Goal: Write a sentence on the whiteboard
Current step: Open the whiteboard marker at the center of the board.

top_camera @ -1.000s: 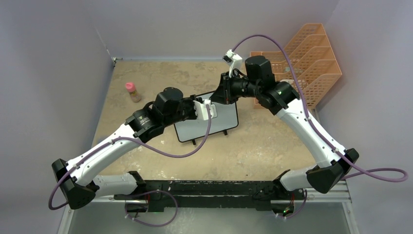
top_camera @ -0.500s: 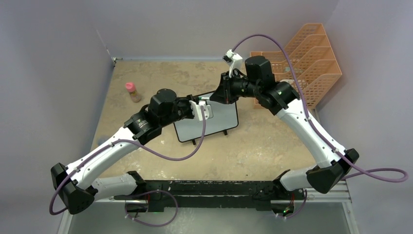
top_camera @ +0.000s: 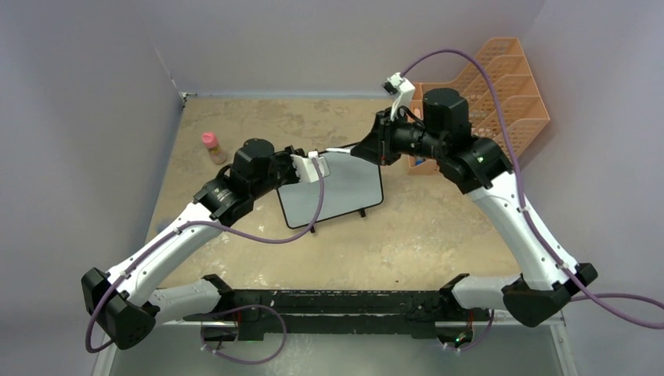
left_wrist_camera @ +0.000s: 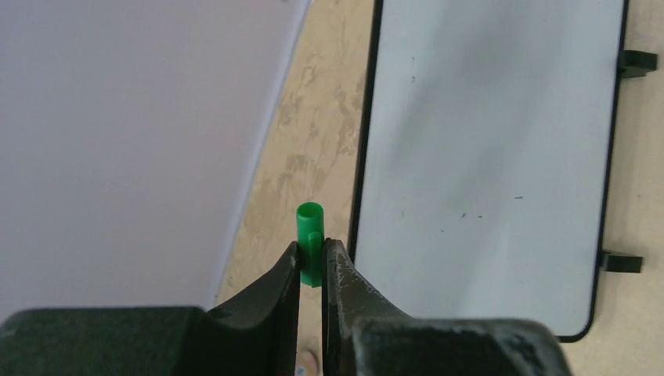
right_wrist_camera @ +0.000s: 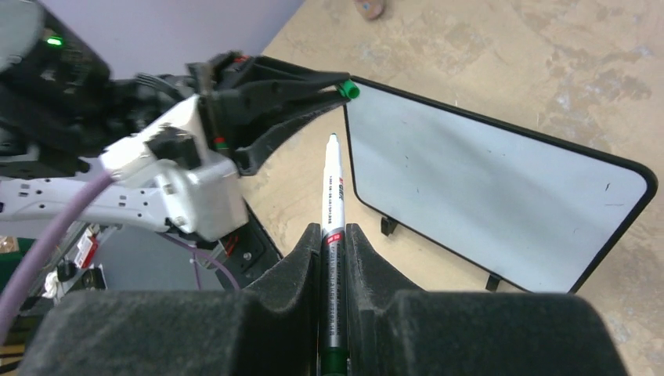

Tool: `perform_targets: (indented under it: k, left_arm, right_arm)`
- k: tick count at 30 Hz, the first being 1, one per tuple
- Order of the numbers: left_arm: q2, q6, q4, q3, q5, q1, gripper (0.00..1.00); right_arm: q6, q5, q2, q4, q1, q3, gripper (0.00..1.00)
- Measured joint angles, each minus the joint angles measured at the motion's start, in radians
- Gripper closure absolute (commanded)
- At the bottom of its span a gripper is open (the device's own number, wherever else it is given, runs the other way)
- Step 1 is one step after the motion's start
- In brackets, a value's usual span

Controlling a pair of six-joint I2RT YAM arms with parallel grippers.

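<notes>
1. The worktop (top_camera: 423, 227) is bare and looks smooth around the whiteboard, so it probably gives little grip to anything pushed sideways.
2. The whiteboard (top_camera: 333, 192) stands tilted and loose mid-worktop, between the two arms, with nothing pinning it. A firm or dragging stroke could slide or turn it on its short feet and smear the line.
3. The left pincer (left_wrist_camera: 312, 270) is narrow, pinching a green cap (left_wrist_camera: 310, 235) by its lower end, just off the whiteboard's far left corner. It sits close to the other arm, so a stroke starting at that corner could knock the two together.
4. The right pincer (right_wrist_camera: 333, 235) is clamped on a marker (right_wrist_camera: 333, 188), whose bare tip points ahead, above the whiteboard's far edge and not touching it. The barrel lies along the jaws, so pressing down could push it back through them or tilt the tip.
5. The cap is held only at the fingertips and could pop free.
6. The barrel carries small red print, too fine to read. The whiteboard has only a few specks and no writing.
</notes>
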Motion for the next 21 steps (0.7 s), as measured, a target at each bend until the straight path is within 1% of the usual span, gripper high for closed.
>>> perform_targets:
  k: [5, 13, 17, 21]
  left_arm:
    - [0.001, -0.044, -0.038, 0.0, -0.004, 0.004, 1.0]
    - [-0.027, -0.13, -0.055, 0.0, -0.049, 0.003, 1.0]
    - [-0.03, -0.217, -0.092, 0.011, -0.081, 0.006, 1.0]
    - [-0.027, -0.315, -0.175, 0.031, -0.071, 0.009, 1.0]
  right_arm:
    - [0.01, 0.002, -0.042, 0.011, -0.002, 0.021, 1.0]
    - [0.017, 0.038, -0.043, 0.042, -0.002, 0.006, 1.0]
    - [0.02, 0.085, -0.061, 0.098, -0.002, -0.057, 1.0]
    - [0.021, 0.153, -0.103, 0.163, -0.002, -0.149, 1.0]
